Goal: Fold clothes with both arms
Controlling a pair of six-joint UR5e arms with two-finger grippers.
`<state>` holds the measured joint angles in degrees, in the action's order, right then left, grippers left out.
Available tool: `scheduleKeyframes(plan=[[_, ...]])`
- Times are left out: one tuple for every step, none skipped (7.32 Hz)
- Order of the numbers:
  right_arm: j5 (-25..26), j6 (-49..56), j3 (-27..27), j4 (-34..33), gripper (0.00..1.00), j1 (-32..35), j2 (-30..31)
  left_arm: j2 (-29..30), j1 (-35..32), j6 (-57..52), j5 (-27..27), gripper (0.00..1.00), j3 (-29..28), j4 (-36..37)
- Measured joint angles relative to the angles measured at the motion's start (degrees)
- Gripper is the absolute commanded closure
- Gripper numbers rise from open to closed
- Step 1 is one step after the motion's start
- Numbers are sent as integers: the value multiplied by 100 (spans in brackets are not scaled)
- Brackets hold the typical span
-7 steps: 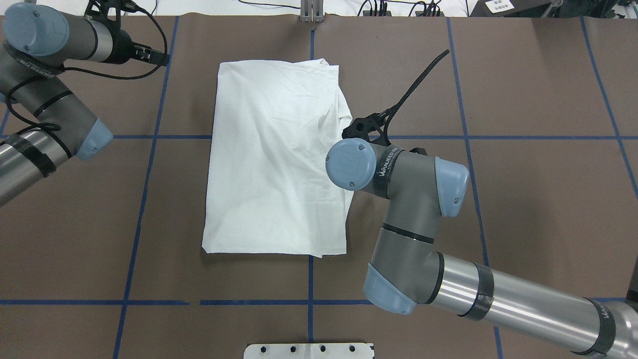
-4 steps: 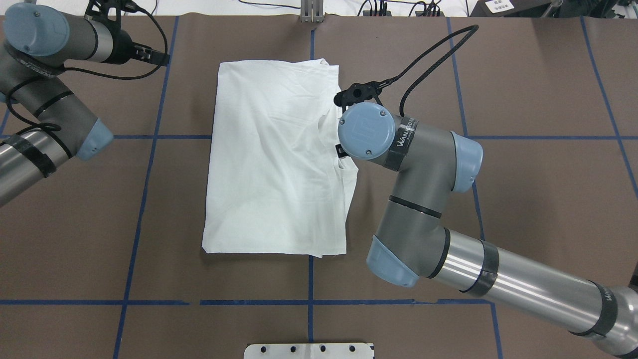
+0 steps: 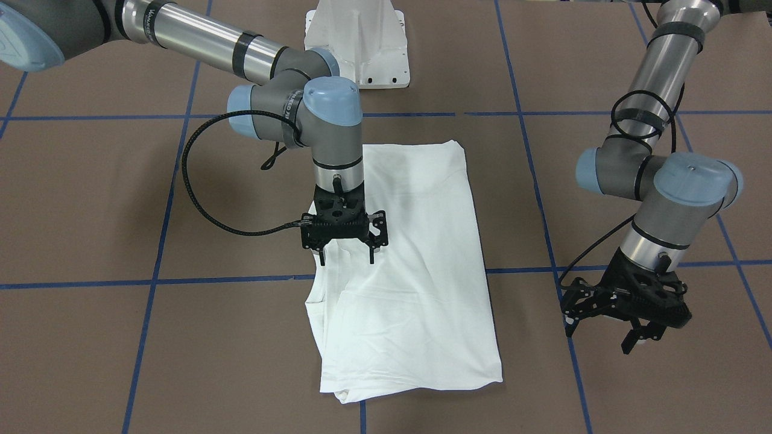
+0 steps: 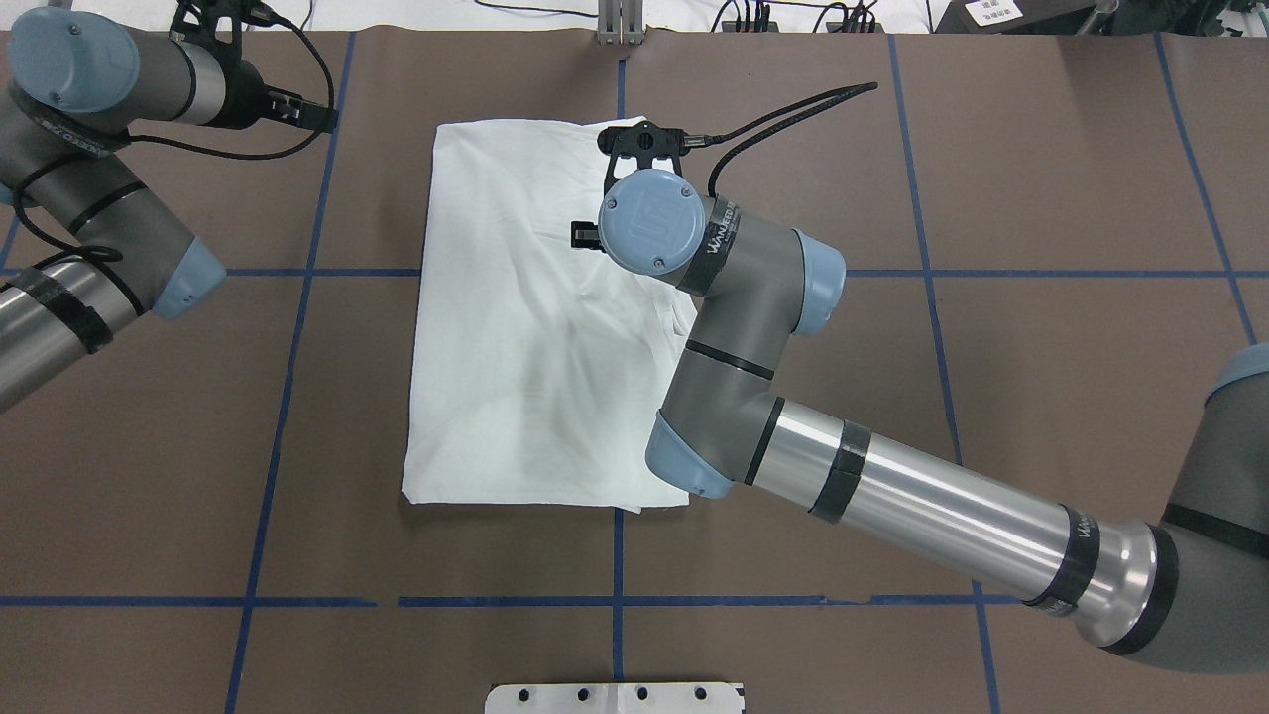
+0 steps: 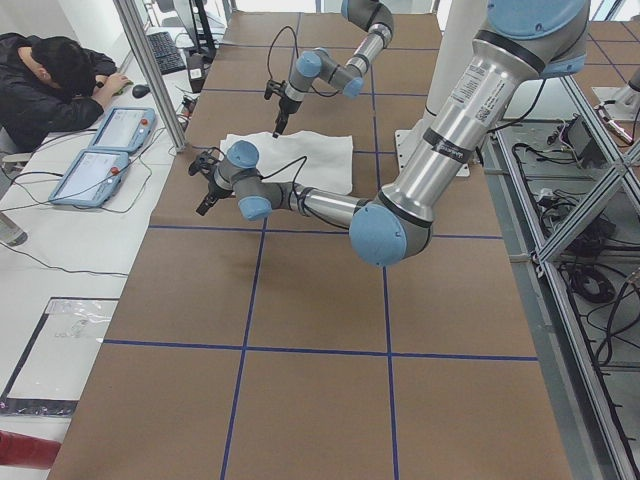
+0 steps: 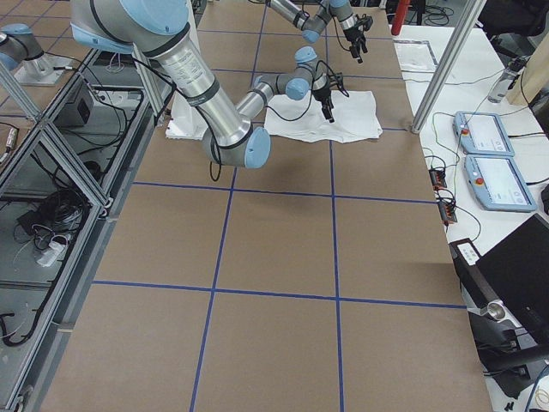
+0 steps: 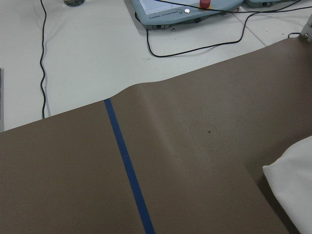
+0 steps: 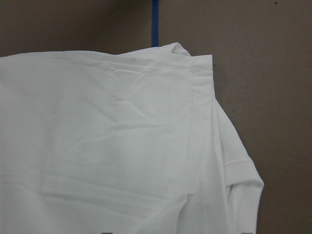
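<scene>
Shirt (image 3: 416, 313) now lies under right end effector (image 3: 346, 260), which moved toward its far end.

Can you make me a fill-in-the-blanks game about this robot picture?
1. The shirt is coloured ___.
2. The right gripper is right over the ___.
3. The tape lines on the table are ___.
4. The open left gripper holds ___.
Missing words: white; shirt; blue; nothing.

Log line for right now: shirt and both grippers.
shirt: folded into long rectangle, flat on table | right gripper: open, over shirt, empty | left gripper: open, clear of shirt
</scene>
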<state>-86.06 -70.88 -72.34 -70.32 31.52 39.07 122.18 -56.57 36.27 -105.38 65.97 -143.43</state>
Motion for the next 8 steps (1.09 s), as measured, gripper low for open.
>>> scheduleKeyframes(plan=[[6, -69, 191, 227, 73, 3, -27, -12, 8, 2, 0, 0, 1, -1], [9, -96, 265, 309, 97, 3, -37, -21, 11, 2, 0, 0, 2, -1], [10, -107, 289, 338, 100, 3, -48, -24, 13, 3, 0, 0, 3, -1], [10, -116, 293, 347, 100, 2, -58, -26, 14, 3, 0, 0, 3, -1], [11, -123, 291, 351, 100, -5, -60, -27, 14, 3, 0, 0, 3, -1], [7, -124, 283, 350, 100, -13, -54, -27, 20, 3, 0, 0, 3, -1], [-1, -122, 275, 342, 100, -17, -41, -27, 26, 3, 0, 0, 3, -1], [-7, -116, 266, 328, 100, -20, -33, -27, 29, 3, 0, 0, 3, -1]])
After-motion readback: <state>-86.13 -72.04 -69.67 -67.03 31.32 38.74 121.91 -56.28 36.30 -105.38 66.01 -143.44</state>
